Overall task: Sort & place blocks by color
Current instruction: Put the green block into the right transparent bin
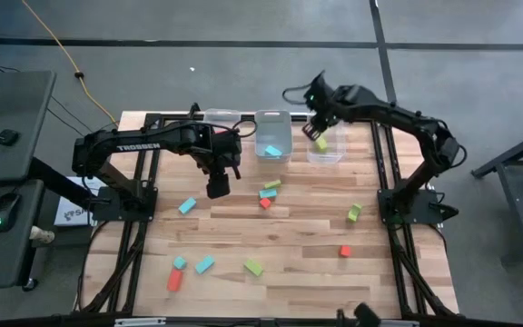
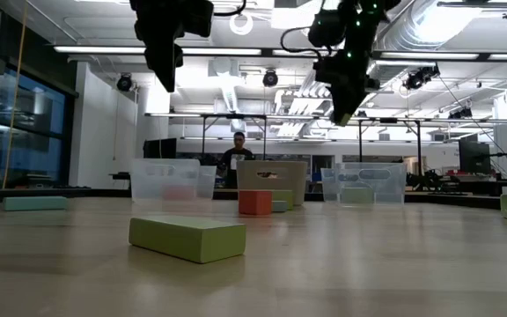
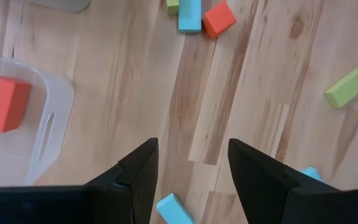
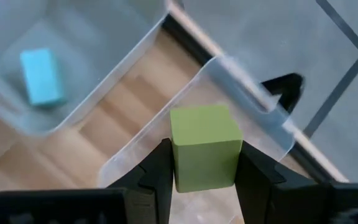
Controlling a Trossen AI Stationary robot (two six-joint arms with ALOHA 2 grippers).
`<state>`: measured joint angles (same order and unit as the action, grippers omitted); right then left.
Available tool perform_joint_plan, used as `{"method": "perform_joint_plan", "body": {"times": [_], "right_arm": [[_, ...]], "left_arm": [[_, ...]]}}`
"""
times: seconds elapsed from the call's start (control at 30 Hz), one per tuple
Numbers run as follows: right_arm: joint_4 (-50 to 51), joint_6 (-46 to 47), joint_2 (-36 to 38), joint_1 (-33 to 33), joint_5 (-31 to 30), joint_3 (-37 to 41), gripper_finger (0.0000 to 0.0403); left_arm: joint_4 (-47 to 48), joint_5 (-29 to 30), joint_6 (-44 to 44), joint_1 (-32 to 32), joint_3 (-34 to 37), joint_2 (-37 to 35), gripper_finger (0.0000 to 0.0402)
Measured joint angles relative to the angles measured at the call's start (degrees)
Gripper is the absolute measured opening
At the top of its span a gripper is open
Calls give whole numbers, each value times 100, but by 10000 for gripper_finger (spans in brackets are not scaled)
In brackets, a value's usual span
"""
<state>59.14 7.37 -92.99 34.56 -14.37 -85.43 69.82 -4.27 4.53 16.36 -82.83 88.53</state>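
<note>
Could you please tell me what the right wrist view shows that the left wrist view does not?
Only the right wrist view: the right claw shut on a yellow-green cube block above a clear plastic bin, and a light blue block in the neighbouring bin. Only the left wrist view: the open, empty left claw and a red-orange block inside another bin. Both: the wooden table.

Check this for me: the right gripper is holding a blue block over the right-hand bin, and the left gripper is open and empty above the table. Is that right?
One thing is wrong: the block in the right gripper is green, not blue, as the right wrist view shows. The rest holds: it hangs over the right-hand bin, and the left gripper is open and empty above the table.
</note>
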Motion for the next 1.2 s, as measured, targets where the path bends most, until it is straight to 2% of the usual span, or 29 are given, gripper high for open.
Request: {"method": "perform_joint_plan", "body": {"times": [0.17, 0.37, 0.5, 0.9, 1.2], "right_arm": [[-495, -348, -4, 660, 420, 0, 112], [-832, -338, -226, 1077, 638, 0, 112], [-759, -336, -518, 1159, 1031, 0, 112], [-377, -487, -1350, 1201, 1041, 2, 112], [-293, -483, -1781, 1406, 1151, 2, 112]], "left_arm": [[-79, 0, 135, -1, 0, 0, 172], [-83, -2, 269, -2, 0, 0, 172], [-85, 0, 481, 0, 0, 0, 172], [-86, 0, 1021, 0, 0, 0, 172], [-85, 0, 1032, 0, 0, 0, 172]]}}
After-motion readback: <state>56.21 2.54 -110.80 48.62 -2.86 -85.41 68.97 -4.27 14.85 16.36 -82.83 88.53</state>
